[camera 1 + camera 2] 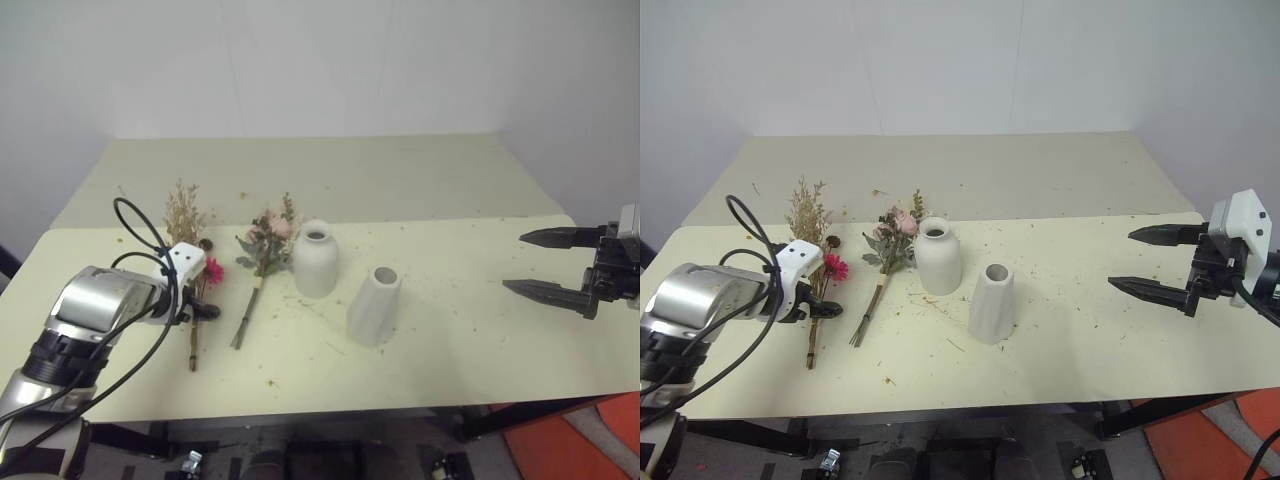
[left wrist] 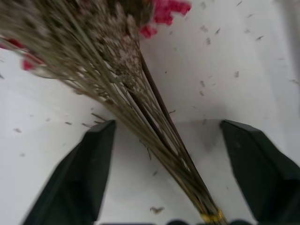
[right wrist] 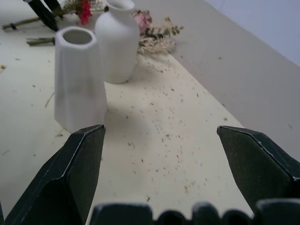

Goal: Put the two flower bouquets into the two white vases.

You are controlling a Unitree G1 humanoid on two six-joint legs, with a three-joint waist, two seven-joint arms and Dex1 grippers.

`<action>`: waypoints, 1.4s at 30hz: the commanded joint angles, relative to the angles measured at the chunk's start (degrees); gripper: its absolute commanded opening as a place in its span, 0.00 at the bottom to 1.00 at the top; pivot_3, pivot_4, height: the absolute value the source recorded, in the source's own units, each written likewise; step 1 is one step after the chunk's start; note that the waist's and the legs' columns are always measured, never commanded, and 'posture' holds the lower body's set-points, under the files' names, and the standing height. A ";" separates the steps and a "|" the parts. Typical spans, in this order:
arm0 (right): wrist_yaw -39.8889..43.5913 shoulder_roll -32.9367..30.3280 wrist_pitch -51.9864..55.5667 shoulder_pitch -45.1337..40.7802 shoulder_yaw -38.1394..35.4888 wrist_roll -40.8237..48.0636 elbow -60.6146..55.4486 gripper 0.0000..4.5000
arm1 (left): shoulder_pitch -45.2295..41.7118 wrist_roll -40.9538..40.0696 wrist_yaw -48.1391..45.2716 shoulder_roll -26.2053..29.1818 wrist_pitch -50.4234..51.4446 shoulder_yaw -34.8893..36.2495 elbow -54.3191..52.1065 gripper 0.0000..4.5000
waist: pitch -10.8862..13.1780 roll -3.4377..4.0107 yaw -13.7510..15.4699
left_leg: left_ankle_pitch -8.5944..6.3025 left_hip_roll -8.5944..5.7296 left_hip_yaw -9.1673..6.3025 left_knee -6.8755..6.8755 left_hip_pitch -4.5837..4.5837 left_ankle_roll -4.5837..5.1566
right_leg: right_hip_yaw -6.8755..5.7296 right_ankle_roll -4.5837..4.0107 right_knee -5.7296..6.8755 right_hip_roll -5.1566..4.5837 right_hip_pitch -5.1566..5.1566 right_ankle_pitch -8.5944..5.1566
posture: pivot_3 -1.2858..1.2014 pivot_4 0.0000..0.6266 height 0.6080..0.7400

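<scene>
Two bouquets lie flat on the table's left half, stems toward the near edge. The left gripper (image 2: pixel 159 178) is down over the dried bouquet (image 1: pixel 192 290), whose long axis runs near-to-far; its stems pass between the parted fingers, which stand clear on either side and grip nothing yet. The rose bouquet (image 1: pixel 262 262) lies just right of it, beside the round-bellied vase (image 1: pixel 315 259), with the tapered vase (image 1: pixel 375 305) nearer. The right gripper (image 1: pixel 1150 262) hovers wide open and empty, well apart at the right.
</scene>
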 commanded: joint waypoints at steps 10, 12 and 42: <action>0.22 0.34 0.75 -2.00 0.66 2.16 -2.94 1.00 | -4.35 7.19 4.78 -3.38 -5.44 3.02 6.98 0.01 | 0.00 0.01 -0.15 | 0.00 0.00 0.00 0.00 0.09 0.00 | 0.04 0.01 0.06 0.01 0.04 0.00 | 0.52 0.24 1.00; 0.35 0.40 0.75 -2.32 0.98 2.06 -2.75 1.00 | -5.10 8.65 8.15 -3.90 -8.28 6.67 6.48 0.01 | 0.01 -0.01 -0.20 | 0.00 0.01 0.00 0.00 0.03 0.00 | 0.04 0.00 0.04 0.01 -0.01 0.01 | 0.52 0.24 1.00; -3.46 4.04 2.58 -7.68 5.14 3.44 -5.94 1.00 | -24.95 -4.47 -7.49 -34.68 -45.28 15.28 15.58 0.01 | 0.06 -0.11 -0.24 | -0.01 -0.23 0.00 0.12 -0.20 0.02 | 0.16 0.04 -0.11 -0.14 -0.07 0.30 | 0.52 0.24 1.00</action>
